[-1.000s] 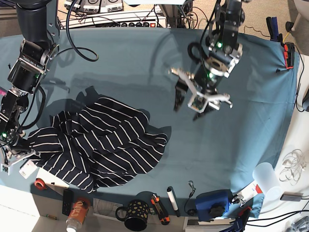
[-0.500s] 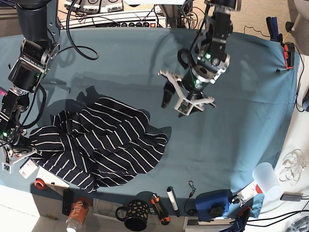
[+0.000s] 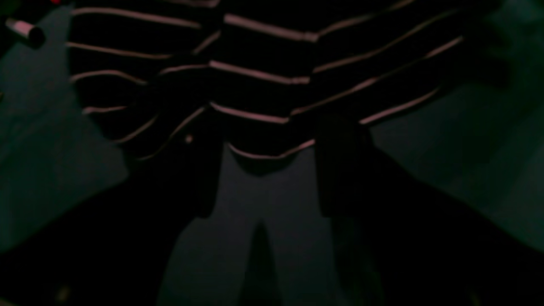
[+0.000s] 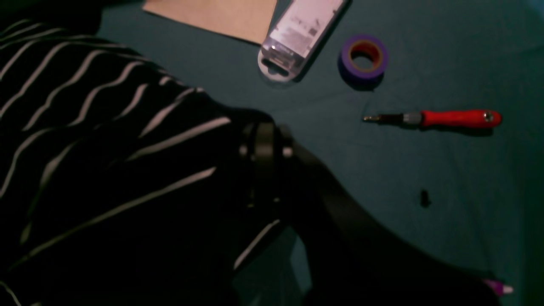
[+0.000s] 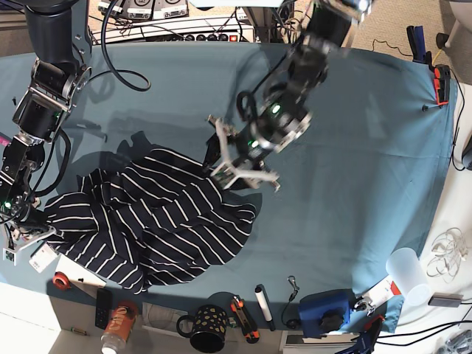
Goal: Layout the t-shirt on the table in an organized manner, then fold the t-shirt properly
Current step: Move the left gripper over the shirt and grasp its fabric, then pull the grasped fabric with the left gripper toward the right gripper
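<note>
The t-shirt (image 5: 147, 221), dark navy with thin white stripes, lies crumpled on the lower left of the teal table (image 5: 369, 147). My left gripper (image 5: 223, 169) hovers open at the shirt's upper right edge. In the left wrist view its two dark fingers (image 3: 204, 178) stand apart on either side of the shirt's hem (image 3: 263, 148), well above the cloth. My right gripper (image 5: 18, 234) is at the shirt's far left end. In the right wrist view it (image 4: 263, 170) is shut on a fold of the t-shirt (image 4: 106, 161).
Beside the right gripper lie a purple tape roll (image 4: 363, 57), a red screwdriver (image 4: 454, 119) and a clear plastic pack (image 4: 297, 38). Along the front edge stand a dotted mug (image 5: 206, 328), an orange bottle (image 5: 118, 324), a white marker (image 5: 263, 306) and a blue box (image 5: 324, 310).
The left arm has swung left and down from the table's middle to the shirt's upper right edge, jaws still open. The right gripper and the shirt have stayed put.
</note>
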Action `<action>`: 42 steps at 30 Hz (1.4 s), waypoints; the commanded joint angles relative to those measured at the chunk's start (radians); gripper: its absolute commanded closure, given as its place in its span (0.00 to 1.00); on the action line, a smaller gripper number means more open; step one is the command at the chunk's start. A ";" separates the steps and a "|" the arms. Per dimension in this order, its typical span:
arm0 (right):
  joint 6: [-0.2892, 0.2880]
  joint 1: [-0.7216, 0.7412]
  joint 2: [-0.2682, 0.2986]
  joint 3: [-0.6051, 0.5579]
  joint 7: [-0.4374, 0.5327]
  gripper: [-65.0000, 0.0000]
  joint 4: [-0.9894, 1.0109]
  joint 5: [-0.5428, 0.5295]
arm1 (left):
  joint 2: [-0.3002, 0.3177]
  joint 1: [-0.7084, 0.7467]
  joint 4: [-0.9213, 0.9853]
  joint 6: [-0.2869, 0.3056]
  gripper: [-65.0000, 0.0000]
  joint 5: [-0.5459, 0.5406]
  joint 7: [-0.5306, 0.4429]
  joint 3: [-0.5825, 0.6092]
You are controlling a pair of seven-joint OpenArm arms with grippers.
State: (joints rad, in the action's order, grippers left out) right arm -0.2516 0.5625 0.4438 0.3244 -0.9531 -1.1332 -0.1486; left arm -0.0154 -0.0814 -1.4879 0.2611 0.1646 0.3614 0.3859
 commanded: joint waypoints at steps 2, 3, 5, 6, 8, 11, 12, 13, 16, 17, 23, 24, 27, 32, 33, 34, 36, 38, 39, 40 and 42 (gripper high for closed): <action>0.004 0.031 0.022 0.004 0.027 1.00 -0.017 -0.001 | -0.025 -0.053 0.045 -0.003 0.47 -0.007 -0.024 0.015; 0.004 0.031 0.021 0.004 0.027 1.00 -0.017 -0.001 | -0.037 -0.071 0.075 -0.003 0.47 -0.008 -0.024 0.016; 0.004 0.031 0.021 0.004 0.032 1.00 -0.017 -0.001 | -0.060 -0.099 0.122 -0.003 0.47 -0.008 -0.021 0.016; 0.004 0.031 0.021 0.004 0.034 1.00 -0.017 -0.001 | -0.071 -0.110 0.138 -0.003 0.47 -0.008 -0.021 0.016; 0.004 0.031 0.021 0.004 0.036 1.00 -0.017 -0.001 | -0.087 -0.127 0.158 -0.003 0.47 -0.008 -0.022 0.016; 0.004 0.031 0.021 0.004 0.036 1.00 -0.017 -0.001 | -0.109 -0.150 0.187 -0.007 0.53 -0.007 -0.021 0.016; 0.004 0.031 0.021 0.004 0.035 1.00 -0.017 0.000 | -0.117 -0.158 0.201 -0.012 0.59 -0.008 -0.021 0.016; 0.004 0.031 0.021 0.004 0.032 1.00 -0.017 0.000 | -0.122 -0.166 0.217 -0.039 0.67 -0.008 -0.021 0.016; 0.002 0.031 0.021 0.004 0.010 1.00 -0.017 0.000 | -0.122 -0.174 0.240 -0.092 0.86 -0.007 -0.018 0.015; -0.009 0.031 0.021 0.004 0.007 1.00 -0.017 -0.001 | -0.119 -0.174 0.240 -0.094 0.89 -0.007 -0.018 0.015; -0.032 0.031 0.022 0.004 0.054 1.00 -0.017 0.009 | -0.121 -0.173 0.240 -0.062 1.00 -0.025 -0.017 0.016; -0.031 0.031 0.022 0.004 0.083 1.00 -0.017 0.019 | -0.121 -0.173 0.238 -0.048 1.00 -0.046 -0.017 0.016; -0.002 0.031 0.022 0.004 0.174 1.00 -0.017 0.072 | -0.134 -0.167 0.206 -0.007 1.00 -0.130 0.013 0.016; 0.060 0.031 0.022 0.004 0.266 1.00 -0.017 0.122 | -0.142 -0.165 0.075 0.104 1.00 -0.267 0.097 0.042; 0.070 0.031 0.023 0.004 0.278 1.00 -0.017 0.131 | -0.142 -0.165 0.040 0.137 1.00 -0.291 0.113 0.056; 0.077 0.031 0.025 0.004 0.284 1.00 -0.017 0.135 | -0.142 -0.165 0.006 0.164 1.00 -0.309 0.129 0.074; 0.077 0.031 0.034 0.004 0.292 1.00 -0.017 0.134 | -0.142 -0.165 -0.053 0.202 1.00 -0.327 0.165 0.121; 0.077 0.031 0.044 0.004 0.291 1.00 -0.017 0.134 | -0.142 -0.165 -0.085 0.208 1.00 -0.325 0.197 0.177; 0.075 0.031 0.050 0.004 0.286 1.00 -0.017 0.134 | -0.142 -0.165 -0.088 0.208 1.00 -0.321 0.200 0.206; 0.071 0.031 0.055 0.004 0.275 1.00 -0.017 0.133 | -0.142 -0.164 -0.087 0.208 1.00 -0.306 0.200 0.232; 0.042 0.031 0.071 0.004 0.242 1.00 -0.017 0.123 | -0.142 -0.159 -0.087 0.207 1.00 -0.256 0.200 0.281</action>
State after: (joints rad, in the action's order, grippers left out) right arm -0.2165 0.5625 0.4915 0.3244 -0.7399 -1.1320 -0.0254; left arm -0.1318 -0.2245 -1.5566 0.4686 -0.0776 0.5838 0.6697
